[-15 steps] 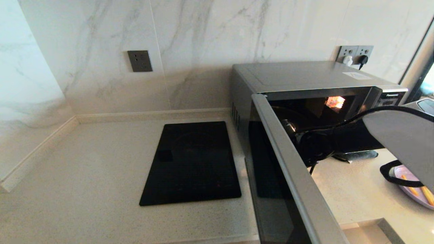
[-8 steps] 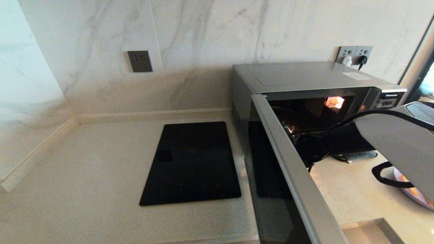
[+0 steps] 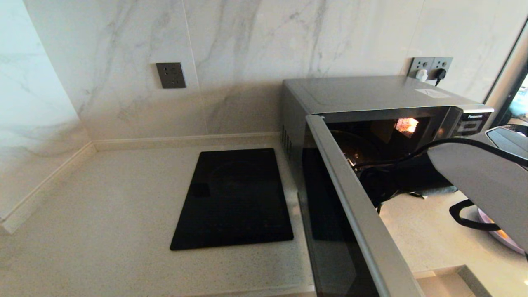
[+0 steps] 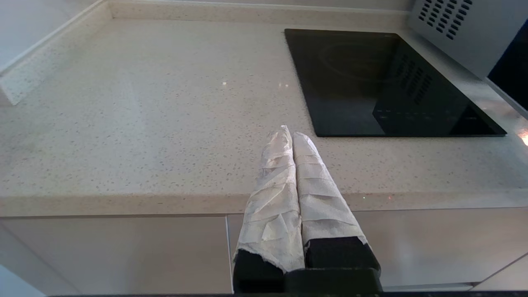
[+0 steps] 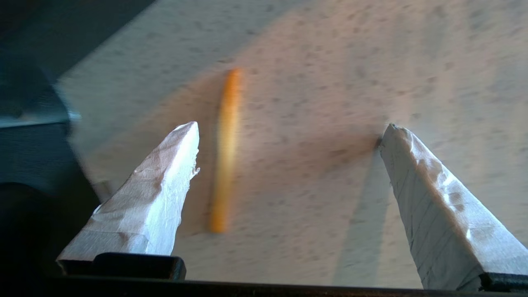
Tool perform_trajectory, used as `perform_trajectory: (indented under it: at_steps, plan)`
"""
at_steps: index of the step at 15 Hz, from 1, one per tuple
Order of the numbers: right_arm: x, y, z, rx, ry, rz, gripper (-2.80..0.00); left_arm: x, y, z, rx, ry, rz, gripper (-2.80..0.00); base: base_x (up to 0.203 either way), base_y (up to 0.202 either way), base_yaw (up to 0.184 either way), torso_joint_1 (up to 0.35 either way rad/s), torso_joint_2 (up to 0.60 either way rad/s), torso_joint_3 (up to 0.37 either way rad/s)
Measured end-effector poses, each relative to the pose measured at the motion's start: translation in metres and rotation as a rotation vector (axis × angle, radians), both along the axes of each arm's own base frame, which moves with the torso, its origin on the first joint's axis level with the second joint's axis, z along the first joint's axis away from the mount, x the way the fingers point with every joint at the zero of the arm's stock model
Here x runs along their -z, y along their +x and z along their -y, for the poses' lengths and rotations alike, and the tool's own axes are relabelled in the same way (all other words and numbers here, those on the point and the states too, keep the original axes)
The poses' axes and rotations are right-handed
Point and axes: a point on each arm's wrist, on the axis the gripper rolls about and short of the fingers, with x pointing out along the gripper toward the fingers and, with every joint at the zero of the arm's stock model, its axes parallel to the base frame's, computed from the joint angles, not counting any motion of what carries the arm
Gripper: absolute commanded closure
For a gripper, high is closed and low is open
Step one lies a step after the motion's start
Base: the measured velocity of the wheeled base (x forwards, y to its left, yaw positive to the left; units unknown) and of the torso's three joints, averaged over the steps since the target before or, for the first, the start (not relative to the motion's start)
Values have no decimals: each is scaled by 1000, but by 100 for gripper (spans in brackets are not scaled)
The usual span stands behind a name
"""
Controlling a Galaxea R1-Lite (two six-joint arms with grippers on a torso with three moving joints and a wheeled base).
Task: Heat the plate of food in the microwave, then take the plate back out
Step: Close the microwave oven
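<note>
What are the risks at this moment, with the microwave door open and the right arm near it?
1. The microwave door stands wide open beside the right arm; a sideways swing might knock it.
2. The plate of food lies mostly hidden under that arm, so the reach towards it may be misjudged.
3. The right claw is open over the counter near one loose orange stick; it might push it along.

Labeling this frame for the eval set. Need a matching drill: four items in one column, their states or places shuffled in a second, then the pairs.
1. microwave
2. cooktop
3. left gripper
4. right gripper

A. shut, at the counter's front edge
B. open, empty, above the counter
C. door swung open
D. flat, beside the microwave's vented side

Pairs: 1-C, 2-D, 3-A, 4-B
</note>
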Motion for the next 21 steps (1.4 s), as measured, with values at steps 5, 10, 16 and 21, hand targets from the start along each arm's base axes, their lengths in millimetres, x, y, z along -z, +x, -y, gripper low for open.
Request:
perform_trajectory:
  at_steps: [5,10,16,21]
  plan:
    - [9,-6,3,-20,-74,-31,-280,0,0,0,0,0,0,0,0,0,0,0,0,0]
    - [11,-21,14,-4,-112,-64,-280,0,0,0,-1,0,0,0,0,0,0,0,0,0]
    - [-1,-36,42,50,-135,-86,-280,0,0,0,0,0,0,0,0,0,0,0,0,0]
    - [-22,-31,44,63,-105,-20,-280,0,0,0,0,0,0,0,0,0,0,0,0,0]
